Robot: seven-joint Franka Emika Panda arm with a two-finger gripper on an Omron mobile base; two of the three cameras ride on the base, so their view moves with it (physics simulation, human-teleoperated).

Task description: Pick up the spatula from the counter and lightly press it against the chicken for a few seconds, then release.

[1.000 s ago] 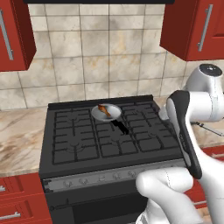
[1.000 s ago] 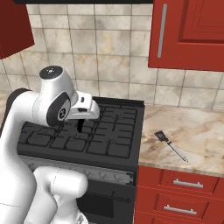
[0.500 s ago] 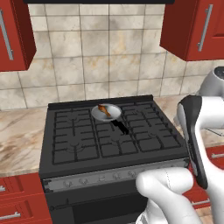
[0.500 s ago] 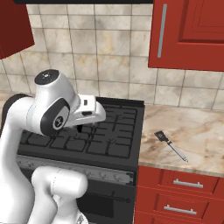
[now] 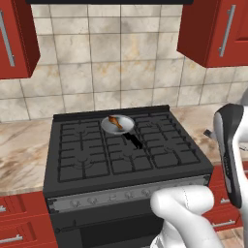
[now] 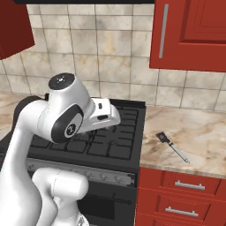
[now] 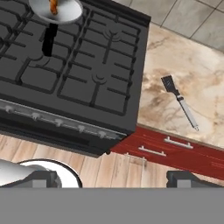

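Left base view: the chicken [image 5: 114, 120] lies in the frying pan [image 5: 128, 127] on the stove. Right base view: the spatula [image 6: 171, 145] lies on the bench [image 6: 201, 132], not yet picked up. Hand view: the gripper [image 7: 116, 179] has its jaws spread and empty, well apart from the spatula. Every step is left.

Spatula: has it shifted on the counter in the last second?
No. The spatula lies at the same spot on the counter, right of the stove.

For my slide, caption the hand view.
With jaws open, the spatula lies on the counter beside the stove; chicken in pan.
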